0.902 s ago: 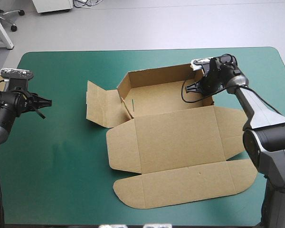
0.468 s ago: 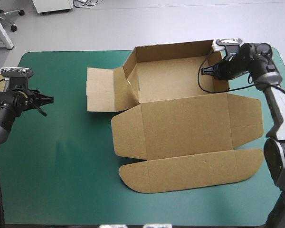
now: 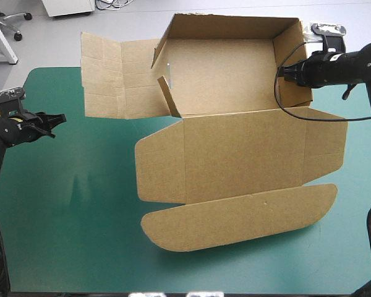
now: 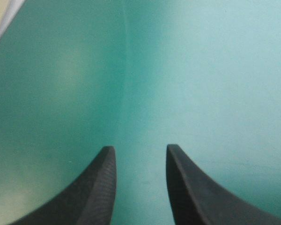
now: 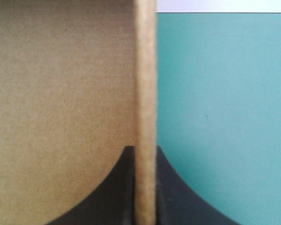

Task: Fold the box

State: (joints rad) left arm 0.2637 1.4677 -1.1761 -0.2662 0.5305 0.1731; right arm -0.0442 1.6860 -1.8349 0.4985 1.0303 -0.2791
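Note:
The brown box (image 3: 235, 161) is a part-raised tray with its back and right walls standing. Its lid lies flat toward the table's front, ending in a rounded flap (image 3: 235, 216). A creased side panel (image 3: 120, 77) spreads out flat on the left. My right gripper (image 3: 284, 71) is shut on the box's right wall and holds the tray end up off the table. In the right wrist view the wall's edge (image 5: 145, 70) runs straight between the black fingers of the right gripper (image 5: 144, 150). My left gripper (image 3: 59, 119) stands open at the table's left, well clear of the box, with only cover ahead of it (image 4: 140, 147).
The teal-green cover (image 3: 68, 216) lies bare to the left and in front of the box. A pale strip (image 4: 0, 18) shows at a corner of the left wrist view, beyond the cover's edge. The box's far wall reaches past the table's far edge in the high view.
The right gripper has risen and moved right, carrying the box up with it; the side panel now hangs spread out. The left gripper has moved slightly toward the table's far side.

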